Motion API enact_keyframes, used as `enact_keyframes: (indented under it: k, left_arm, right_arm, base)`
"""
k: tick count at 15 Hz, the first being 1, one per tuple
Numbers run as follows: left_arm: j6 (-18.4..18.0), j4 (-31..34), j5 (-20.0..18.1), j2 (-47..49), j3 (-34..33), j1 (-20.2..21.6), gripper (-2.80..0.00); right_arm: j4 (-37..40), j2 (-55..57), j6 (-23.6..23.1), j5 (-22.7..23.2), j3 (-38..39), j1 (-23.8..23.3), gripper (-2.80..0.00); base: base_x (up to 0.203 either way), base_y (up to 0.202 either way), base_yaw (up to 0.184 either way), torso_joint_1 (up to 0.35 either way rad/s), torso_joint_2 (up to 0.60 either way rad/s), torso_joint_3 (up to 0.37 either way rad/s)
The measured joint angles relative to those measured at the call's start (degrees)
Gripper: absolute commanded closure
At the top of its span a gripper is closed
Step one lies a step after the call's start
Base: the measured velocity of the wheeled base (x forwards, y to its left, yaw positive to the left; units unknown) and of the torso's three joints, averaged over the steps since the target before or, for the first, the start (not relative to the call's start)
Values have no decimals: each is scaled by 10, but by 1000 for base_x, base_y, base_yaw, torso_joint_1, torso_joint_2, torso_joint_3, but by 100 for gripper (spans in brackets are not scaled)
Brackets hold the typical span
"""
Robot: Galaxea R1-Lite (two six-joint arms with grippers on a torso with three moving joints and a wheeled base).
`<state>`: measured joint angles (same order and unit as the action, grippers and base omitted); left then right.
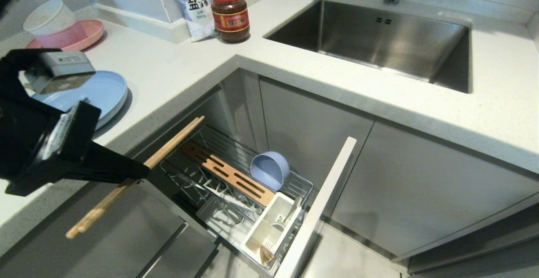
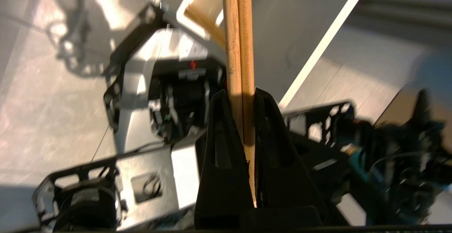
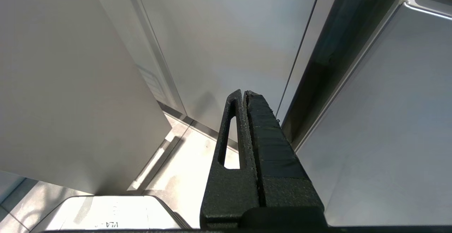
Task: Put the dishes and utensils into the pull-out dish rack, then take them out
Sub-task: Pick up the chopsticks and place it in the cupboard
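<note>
**Chopsticks in left gripper, caddy lies down and to the right**

Head view: left gripper [image 1: 134, 172] hangs at the left edge, in front of the pale speckled counter [image 1: 177, 71], clenched on the pair of light wooden chopsticks [image 1: 134, 172] around mid-length. Long axis runs diagonally: far ends up-right toward the counter edge, near ends down-left. The pulled-out chrome wire dish rack [image 1: 236, 177] sits lower and to the right of the gripper. Its white plastic cutlery caddy [image 1: 273, 223] is at the near end, against the flat grey front panel [image 1: 320, 210], with slim silver metal cutlery [image 1: 290, 215] in one compartment and some wooden pieces in the nearest one. The small round light-blue plastic bowl [image 1: 269, 170] rests tipped in the rack past the slotted wooden strip [image 1: 229, 172]. The wide shallow light-blue plate [image 1: 105, 90] is on the counter, behind the gripper.

Left wrist view: both sticks side by side, pinched between the two black fingers [image 2: 220, 148], shafts running straight out ahead. Caddy rim is blurred to the left of the shafts, so the axis points past it.

Right wrist view: right gripper [image 3: 245, 95] fully closed on nothing, parked beside grey cabinet fronts, well away from the rack.

Judgement: left arm is the only one in reach. Sticks need tipping toward vertical before dropping into a caddy compartment.
</note>
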<state>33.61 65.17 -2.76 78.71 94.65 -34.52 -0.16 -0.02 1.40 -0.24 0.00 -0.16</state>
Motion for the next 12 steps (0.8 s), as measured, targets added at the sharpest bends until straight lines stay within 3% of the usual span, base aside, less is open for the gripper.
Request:
enact_keyframes:
  k: [6,10,12]
  left_arm:
    - [3,1,0,37,-52,-72,0]
    - [-6,8,1,60,-74,-82,0]
    - [-27,22,2,69,-78,-83,0]
  right_arm:
    - [0,0,0,0,0,0,0]
    - [0,0,0,0,0,0,0]
    - [0,0,0,0,0,0,0]
  base:
    - [0,0,0,0,0,0]
    - [0,0,0,0,0,0]
    - [0,0,0,0,0,0]
